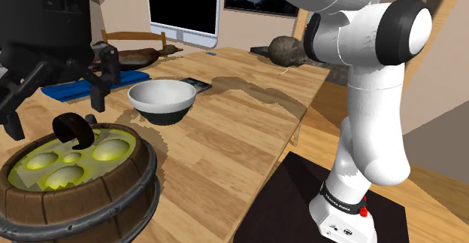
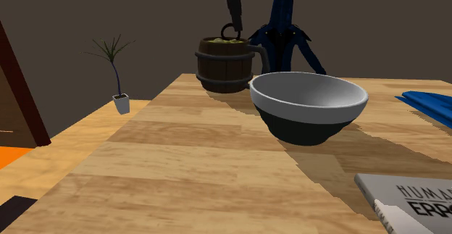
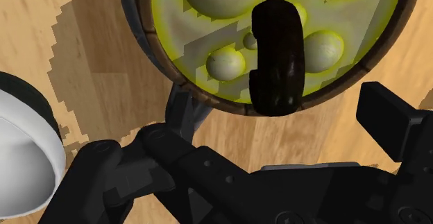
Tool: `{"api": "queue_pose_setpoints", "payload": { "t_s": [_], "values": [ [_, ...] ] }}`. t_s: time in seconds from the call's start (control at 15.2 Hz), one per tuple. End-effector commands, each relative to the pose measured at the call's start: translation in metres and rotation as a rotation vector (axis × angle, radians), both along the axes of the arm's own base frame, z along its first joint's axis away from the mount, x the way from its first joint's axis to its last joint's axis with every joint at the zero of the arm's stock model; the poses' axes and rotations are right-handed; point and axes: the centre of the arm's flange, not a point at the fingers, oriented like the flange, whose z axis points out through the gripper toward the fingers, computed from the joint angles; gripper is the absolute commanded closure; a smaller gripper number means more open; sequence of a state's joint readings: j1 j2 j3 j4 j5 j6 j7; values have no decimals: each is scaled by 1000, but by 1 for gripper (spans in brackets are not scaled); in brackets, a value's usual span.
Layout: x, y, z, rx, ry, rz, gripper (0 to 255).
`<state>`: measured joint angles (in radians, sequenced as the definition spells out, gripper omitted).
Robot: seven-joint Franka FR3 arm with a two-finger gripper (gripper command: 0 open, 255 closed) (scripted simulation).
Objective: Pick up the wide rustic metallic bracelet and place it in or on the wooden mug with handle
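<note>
You see the wide dark bracelet standing on its edge on top of the brown wooden barrel-shaped mug — it rests on the yellow-green filling, close to the rim. The black fingers are spread apart above it and hold nothing — the bracelet is free of them. The mug stands on the light wooden desk, near a white bowl with black outside

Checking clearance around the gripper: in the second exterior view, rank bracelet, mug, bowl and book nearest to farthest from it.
1. Bracelet, just under the gripper.
2. Mug, below it.
3. Bowl, mid-table.
4. Book, nearest the camera.
</note>
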<state>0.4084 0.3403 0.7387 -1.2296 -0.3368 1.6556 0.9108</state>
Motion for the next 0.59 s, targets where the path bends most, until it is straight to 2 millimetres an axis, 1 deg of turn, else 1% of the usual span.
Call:
{"api": "queue_pose_setpoints", "payload": {
  "t_s": [0.0,0.13,0.53],
  "values": [
    [-3,-1,20,0,0,0,0],
    [-7,-4,43,0,0,0,0],
    [-7,-4,43,0,0,0,0]
  ]
}}
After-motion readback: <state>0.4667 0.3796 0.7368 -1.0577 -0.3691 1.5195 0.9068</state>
